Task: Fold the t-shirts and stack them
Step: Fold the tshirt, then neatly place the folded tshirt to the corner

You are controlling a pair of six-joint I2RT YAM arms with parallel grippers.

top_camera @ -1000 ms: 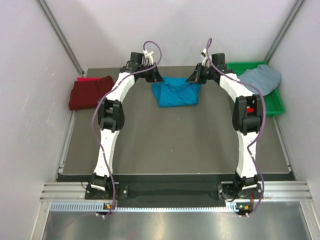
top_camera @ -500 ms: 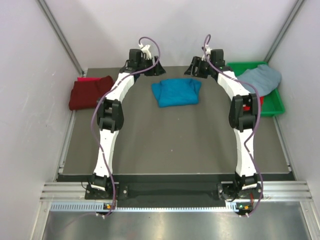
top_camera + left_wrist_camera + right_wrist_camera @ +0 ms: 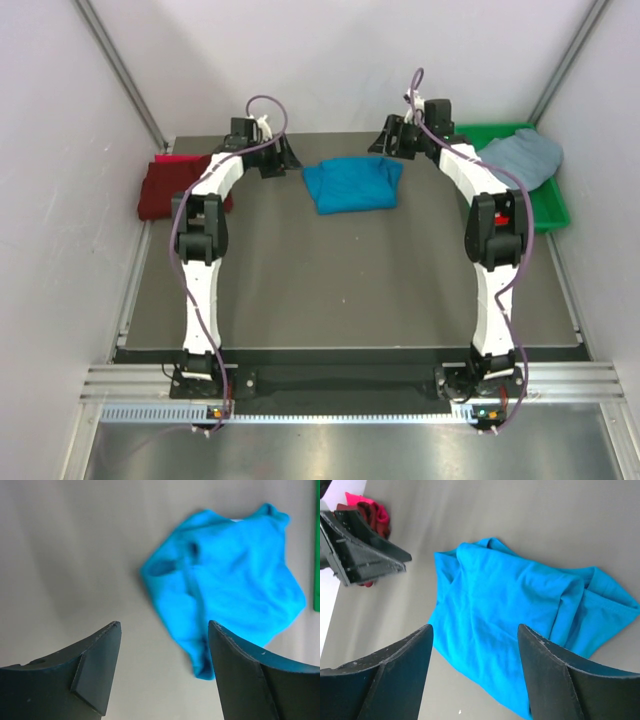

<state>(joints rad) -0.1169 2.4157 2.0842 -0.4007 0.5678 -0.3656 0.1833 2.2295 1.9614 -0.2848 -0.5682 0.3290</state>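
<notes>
A turquoise-blue t-shirt [image 3: 352, 185] lies folded in a rough rectangle at the back middle of the table, free of both grippers. My left gripper [image 3: 278, 160] hovers open just left of it; in the left wrist view the shirt [image 3: 230, 580] sits ahead and to the right of the empty gripper [image 3: 165, 625]. My right gripper [image 3: 390, 140] hangs open above the shirt's far right corner, and its own view shows the cloth [image 3: 510, 615] below the spread gripper [image 3: 475, 627]. A dark maroon t-shirt [image 3: 175, 188] lies folded at the back left.
A red garment [image 3: 172, 158] peeks out behind the maroon one. A green bin [image 3: 545, 210] at the back right holds a pale grey-blue shirt [image 3: 520, 158]. White walls close in on both sides. The left gripper's finger [image 3: 365, 550] shows in the right wrist view.
Both grippers opened and let go of the turquoise shirt, which settled flat. The left arm then swung left, away from the shirt; the right gripper rose slightly.
</notes>
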